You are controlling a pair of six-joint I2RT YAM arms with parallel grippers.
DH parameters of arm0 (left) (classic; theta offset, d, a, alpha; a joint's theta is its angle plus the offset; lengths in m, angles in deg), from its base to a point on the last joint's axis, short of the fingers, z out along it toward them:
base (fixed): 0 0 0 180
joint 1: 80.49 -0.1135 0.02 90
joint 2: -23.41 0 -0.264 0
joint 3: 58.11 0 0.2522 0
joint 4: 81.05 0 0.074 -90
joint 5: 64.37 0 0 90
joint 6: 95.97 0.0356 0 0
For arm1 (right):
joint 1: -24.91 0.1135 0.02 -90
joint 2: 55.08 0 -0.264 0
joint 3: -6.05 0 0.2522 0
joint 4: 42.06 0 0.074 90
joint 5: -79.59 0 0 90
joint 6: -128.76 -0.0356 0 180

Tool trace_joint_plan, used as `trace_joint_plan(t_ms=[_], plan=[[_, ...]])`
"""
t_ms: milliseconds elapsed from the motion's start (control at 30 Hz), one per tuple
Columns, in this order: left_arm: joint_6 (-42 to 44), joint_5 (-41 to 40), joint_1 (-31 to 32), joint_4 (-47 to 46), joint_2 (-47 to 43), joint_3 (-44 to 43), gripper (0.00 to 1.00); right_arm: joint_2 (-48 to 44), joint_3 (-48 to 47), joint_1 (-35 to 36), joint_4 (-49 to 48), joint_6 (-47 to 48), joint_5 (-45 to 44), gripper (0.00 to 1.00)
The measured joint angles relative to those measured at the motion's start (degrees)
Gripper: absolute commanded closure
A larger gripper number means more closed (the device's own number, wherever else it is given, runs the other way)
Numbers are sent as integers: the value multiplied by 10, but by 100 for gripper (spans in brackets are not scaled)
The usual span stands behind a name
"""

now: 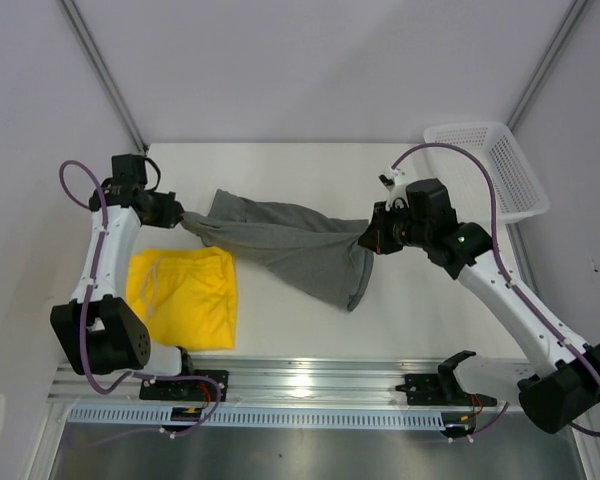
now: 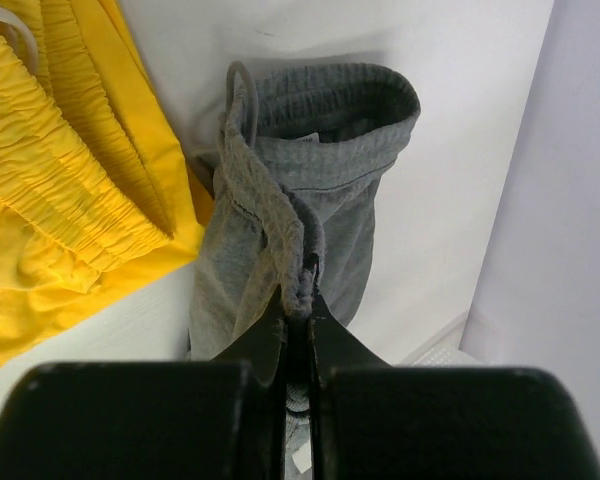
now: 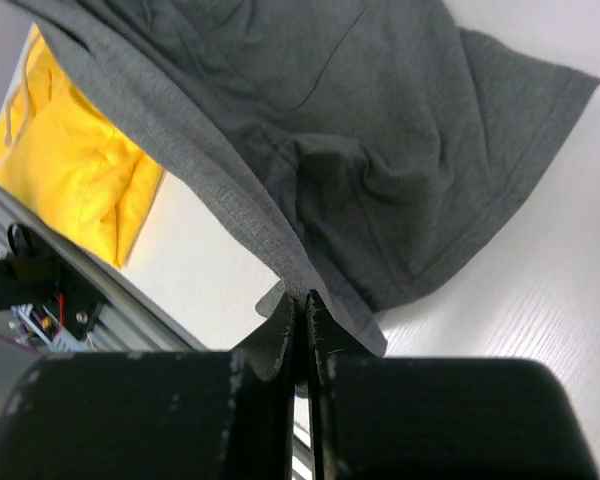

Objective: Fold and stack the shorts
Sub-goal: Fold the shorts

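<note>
The grey-green shorts (image 1: 290, 245) hang stretched between both arms above the table. My left gripper (image 1: 183, 218) is shut on their waistband (image 2: 310, 130) at the left end. At the right end my right gripper (image 1: 368, 238) is shut on a hem edge (image 3: 280, 255), and the loose cloth sags toward the table below it. The yellow shorts (image 1: 185, 295) lie folded flat on the table at the near left, below the left gripper; they also show at the left of the left wrist view (image 2: 50, 200) and the upper left of the right wrist view (image 3: 70, 170).
A white mesh basket (image 1: 490, 165) stands at the back right corner. The metal rail (image 1: 310, 385) with the arm bases runs along the near edge. Bare white table (image 1: 420, 330) lies under the right arm.
</note>
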Motion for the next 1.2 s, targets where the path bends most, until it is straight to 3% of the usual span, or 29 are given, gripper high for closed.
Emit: trace_joint_plan(t_ms=[400,767,967,1200], plan=[[-90,-8,-2,26,35,-21,100,137,-114,-47,-34,-2,62,100],[-106,10,-2,34,188,-122,100,240,-159,-91,-53,-21,70,100],[-102,17,-2,53,266,-194,100,251,-159,-99,-58,-31,80,100],[-76,21,-2,61,274,-206,100,201,-147,-77,-56,-31,88,100]])
